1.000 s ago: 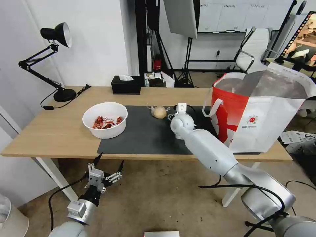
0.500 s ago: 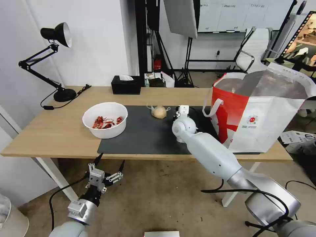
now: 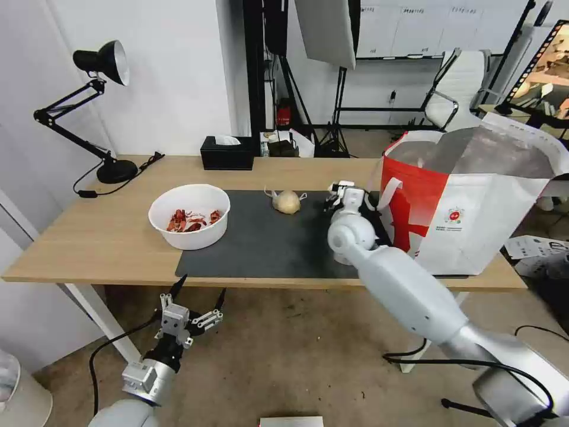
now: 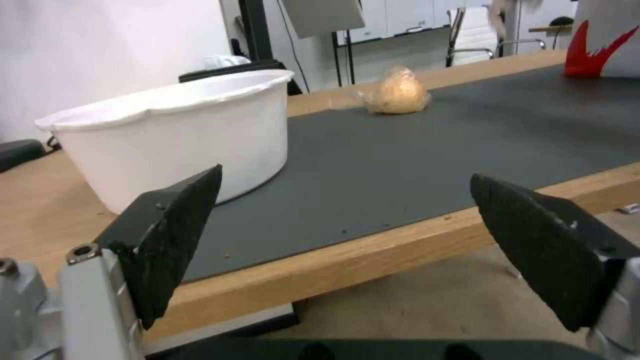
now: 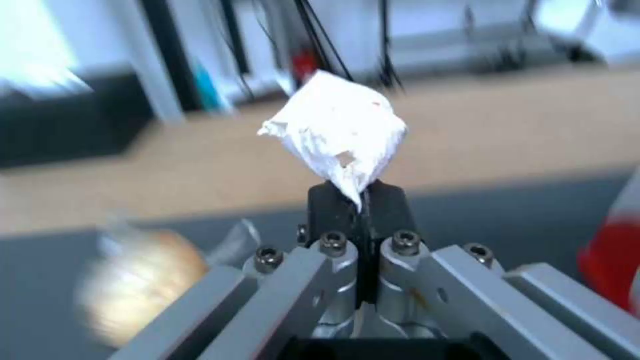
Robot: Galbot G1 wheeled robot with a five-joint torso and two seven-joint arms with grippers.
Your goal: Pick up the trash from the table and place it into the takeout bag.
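My right gripper (image 3: 345,191) hangs over the dark mat (image 3: 261,237), close to the left side of the white and red takeout bag (image 3: 474,207). It is shut on a crumpled white tissue (image 5: 337,130), which sticks out past its fingertips in the right wrist view, where the gripper (image 5: 359,192) is seen close up. The beige knotted lump (image 3: 287,201) lies on the mat to its left. A white bowl of red shells (image 3: 189,216) stands at the mat's left edge on the table (image 3: 89,237). Below the table's front edge, my left gripper (image 3: 198,298) is open and holds nothing.
A black desk lamp (image 3: 101,65) stands at the table's far left corner and a black tissue box (image 3: 227,154) at its back edge. Stands, cables and an office chair (image 3: 456,89) fill the room behind. The bag stands open at the table's right end.
My right gripper has swung to the right with the tissue, away from the beige lump and toward the bag. The left arm has stayed still.
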